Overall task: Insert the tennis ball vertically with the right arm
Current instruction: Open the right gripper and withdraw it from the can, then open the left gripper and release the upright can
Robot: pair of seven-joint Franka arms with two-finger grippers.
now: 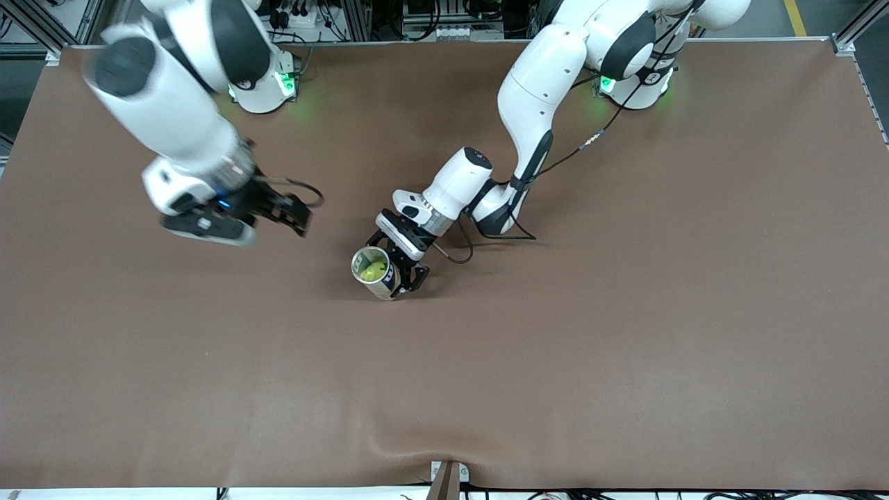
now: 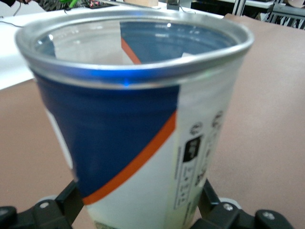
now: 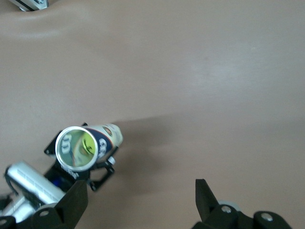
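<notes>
Front view shows the tennis ball (image 1: 375,269) already lying inside the can (image 1: 376,273), so the insertion looks done, as far as one can judge. The can stands upright on the table (image 1: 625,347), near its middle, with its open mouth turned up. Only this one yellow-green ball is seen inside; whether another lies under it cannot be told.

The left gripper (image 1: 403,267) is low at the table and its fingers are wide open, one on each side of the can. In the left wrist view the can (image 2: 138,119) fills the picture, with a blue and white label and an orange stripe, and its metal rim is seen from close.

The right gripper (image 1: 278,215) is in the air over bare table, toward the right arm's end, well apart from the can. Its fingers (image 3: 209,200) are spread wide and hold nothing. The right wrist view looks down into the can (image 3: 78,148) and shows the ball (image 3: 86,143) inside.

What seems left is small: probably the left gripper must draw back from the can.
</notes>
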